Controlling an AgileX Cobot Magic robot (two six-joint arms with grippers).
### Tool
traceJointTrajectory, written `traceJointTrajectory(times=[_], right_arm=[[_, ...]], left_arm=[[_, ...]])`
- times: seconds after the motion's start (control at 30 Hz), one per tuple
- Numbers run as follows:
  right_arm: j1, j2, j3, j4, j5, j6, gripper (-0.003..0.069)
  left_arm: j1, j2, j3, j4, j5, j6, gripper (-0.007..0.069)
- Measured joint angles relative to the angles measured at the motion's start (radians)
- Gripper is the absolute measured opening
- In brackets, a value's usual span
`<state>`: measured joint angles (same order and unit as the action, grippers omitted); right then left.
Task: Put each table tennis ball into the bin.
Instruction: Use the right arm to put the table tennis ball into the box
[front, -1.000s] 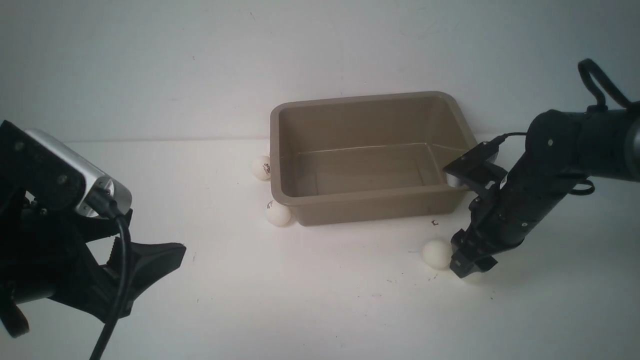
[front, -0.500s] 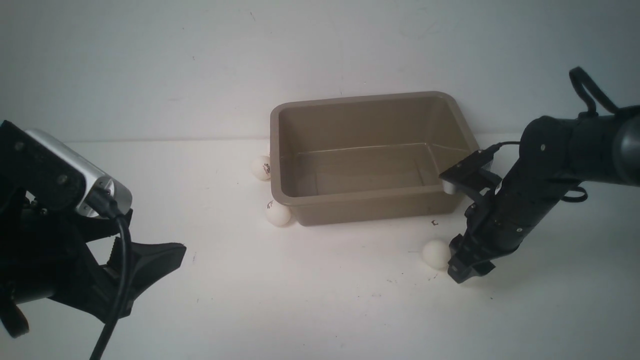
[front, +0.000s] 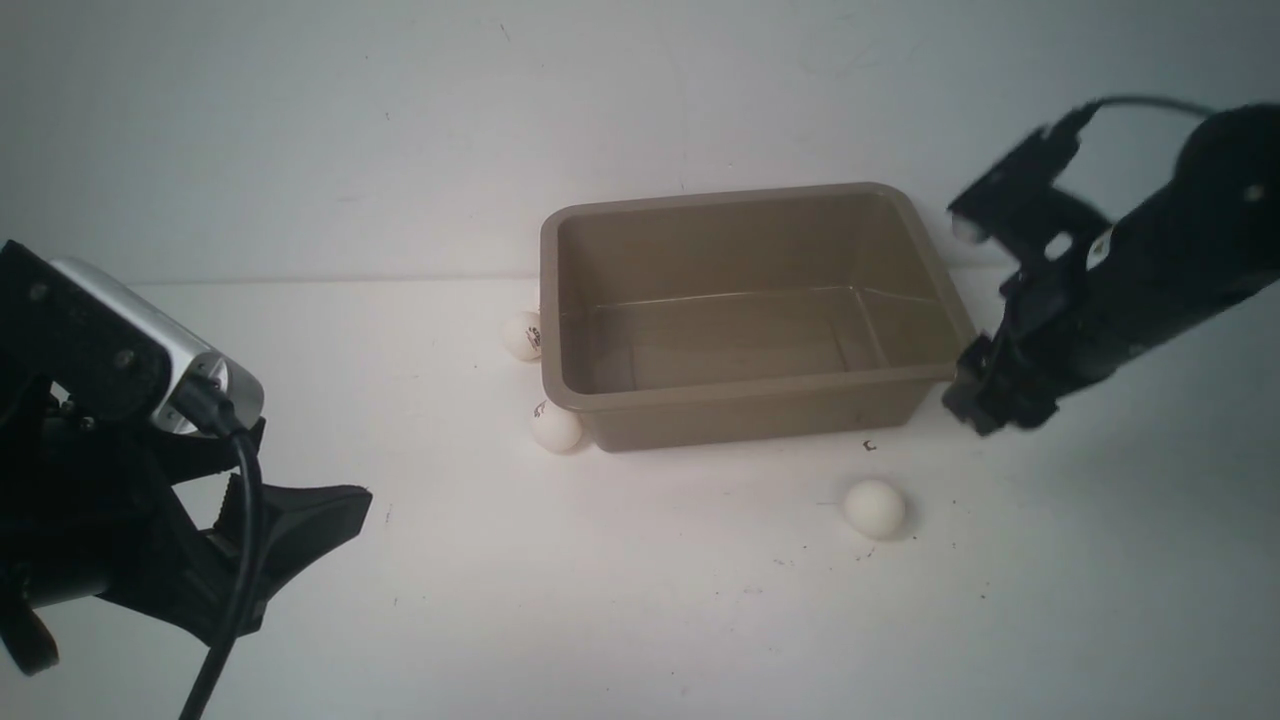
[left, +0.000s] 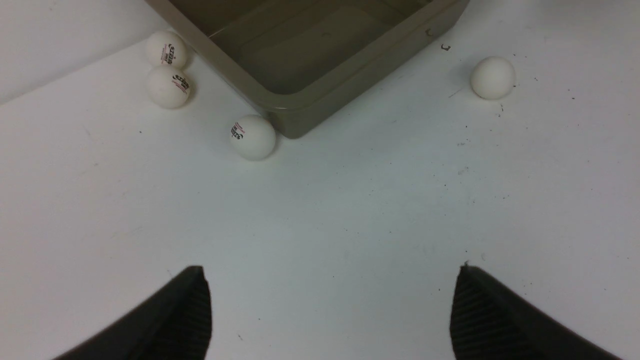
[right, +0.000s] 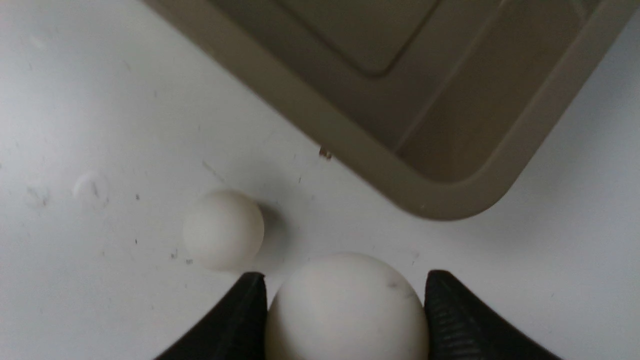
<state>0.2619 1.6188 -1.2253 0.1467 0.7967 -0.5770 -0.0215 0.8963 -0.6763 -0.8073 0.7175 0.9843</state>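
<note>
Where legible, logo-marked balls (left: 253, 137).

Counting five table tennis balls in all — three beside the bin, namely a first ball (left: 166, 49), a second ball (left: 172, 86) and a third ball (left: 253, 137), plus a fourth ball (left: 492, 77) apart on the table (left: 325, 210) and a fifth ball (right: 347, 310) between gripper fingers. Showing dark print on three of the five. Adding up to four outside the bin and off the grippers, with one held. Counting just one bin (front: 750, 393) — and two grippers, one left gripper (left: 332, 272) and one right gripper (right: 345, 275). Making one table and one wall (front: 400, 130) besides.
</note>
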Motion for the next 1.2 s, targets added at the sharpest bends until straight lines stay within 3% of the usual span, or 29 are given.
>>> traceJointTrajectory(times=[0.2,0.6,0.87,1.03,1.2], right_arm=[[0.000,0.047,-0.175,0.090,0.007,-0.004,0.0367],[0.000,0.429,-0.631,0.104,0.176,-0.019,0.0367],[0.000,0.497,-0.692,0.106,0.248,-0.007,0.0371],[0.000,0.495,-0.707,0.076,0.259,0.027,0.0501],[0.001,0.448,-0.740,0.071,0.267,0.050,0.0549]], left_arm=[[0.000,0.000,0.000,0.000,0.000,0.000,0.0583],[0.000,0.000,0.000,0.000,0.000,0.000,0.0583],[0.000,0.000,0.000,0.003,0.000,0.000,0.0583],[0.000,0.000,0.000,0.003,0.000,0.000,0.0583],[0.000,0.000,0.000,0.003,0.000,0.000,0.0583]])
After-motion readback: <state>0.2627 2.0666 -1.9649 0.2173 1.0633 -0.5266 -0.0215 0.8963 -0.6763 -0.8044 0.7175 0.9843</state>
